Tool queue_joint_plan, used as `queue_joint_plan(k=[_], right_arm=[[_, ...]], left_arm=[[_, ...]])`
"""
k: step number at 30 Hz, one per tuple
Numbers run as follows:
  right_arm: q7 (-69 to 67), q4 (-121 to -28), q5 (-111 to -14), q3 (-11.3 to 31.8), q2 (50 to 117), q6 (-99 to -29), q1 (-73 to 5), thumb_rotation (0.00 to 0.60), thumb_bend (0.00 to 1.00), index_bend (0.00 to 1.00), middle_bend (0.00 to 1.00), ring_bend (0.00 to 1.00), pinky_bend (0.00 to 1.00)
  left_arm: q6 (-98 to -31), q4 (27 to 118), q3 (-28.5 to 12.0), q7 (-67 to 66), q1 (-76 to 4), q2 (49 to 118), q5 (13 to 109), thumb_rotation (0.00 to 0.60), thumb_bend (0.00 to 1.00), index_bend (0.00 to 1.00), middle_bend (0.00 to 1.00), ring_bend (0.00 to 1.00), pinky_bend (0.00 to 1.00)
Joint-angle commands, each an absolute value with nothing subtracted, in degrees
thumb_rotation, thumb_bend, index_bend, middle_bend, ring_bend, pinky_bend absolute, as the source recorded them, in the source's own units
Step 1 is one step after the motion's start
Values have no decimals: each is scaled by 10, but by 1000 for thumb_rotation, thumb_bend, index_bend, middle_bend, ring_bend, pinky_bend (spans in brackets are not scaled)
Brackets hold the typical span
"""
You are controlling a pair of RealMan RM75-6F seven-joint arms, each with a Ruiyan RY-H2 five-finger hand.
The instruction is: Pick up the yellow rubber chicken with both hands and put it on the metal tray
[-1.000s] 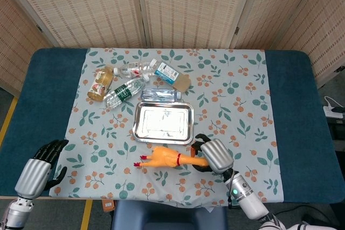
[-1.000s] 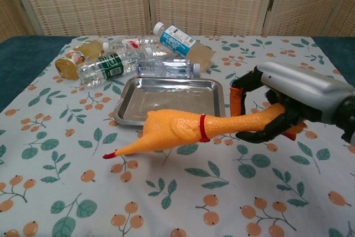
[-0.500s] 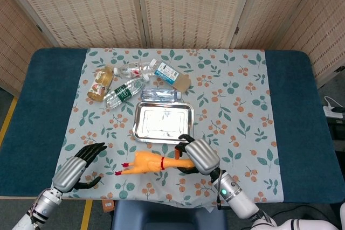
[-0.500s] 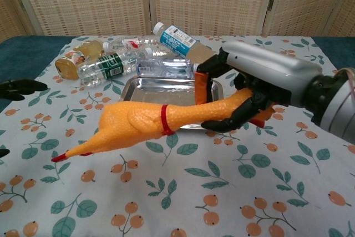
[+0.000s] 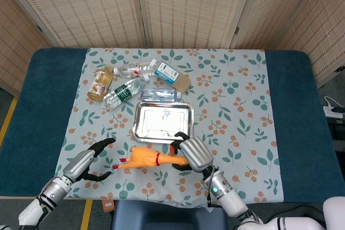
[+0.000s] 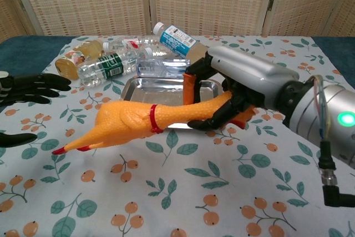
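Since the earlier pictures the right hand (image 5: 190, 153) has carried the rubber chicken (image 5: 146, 158) leftward, and the left hand (image 5: 88, 161) has come in beside it — fingers spread, holding nothing. Dark fingers of the right hand grip the chicken's neck end, so the bumpy yellow body with its red neck band hangs tilted above the bench (image 5: 48, 90), feet pointing at the left hand. A floral cloth (image 5: 242, 106), leaves and orange berries, covers the blue bench top. Just beyond the chicken lies the shiny rectangular metal tray (image 5: 163, 120). Farther back, clear plastic bottles (image 5: 125, 91) lie on their sides in a cluster. Woven screens (image 5: 178, 9) close off the room behind.
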State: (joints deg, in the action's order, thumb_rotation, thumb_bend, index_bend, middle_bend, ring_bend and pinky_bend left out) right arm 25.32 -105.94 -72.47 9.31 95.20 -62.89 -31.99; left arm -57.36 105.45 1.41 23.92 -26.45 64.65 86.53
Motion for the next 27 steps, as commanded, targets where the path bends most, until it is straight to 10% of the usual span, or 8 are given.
queue_joint_plan(k=[1,27], right_arm=[[252,-1056,-720,94,962,-630,-323,600,322,877,536,621,841],[270,-1035,-708,108,1048,-678,-338,600,322,883,539,623,841]], left_arm=[[-564,1056,5,226,-271,660,845,600,318,0,0,0,49],[-538,1017,-53,111,-312,774,715,600,317,0,0,0,62]])
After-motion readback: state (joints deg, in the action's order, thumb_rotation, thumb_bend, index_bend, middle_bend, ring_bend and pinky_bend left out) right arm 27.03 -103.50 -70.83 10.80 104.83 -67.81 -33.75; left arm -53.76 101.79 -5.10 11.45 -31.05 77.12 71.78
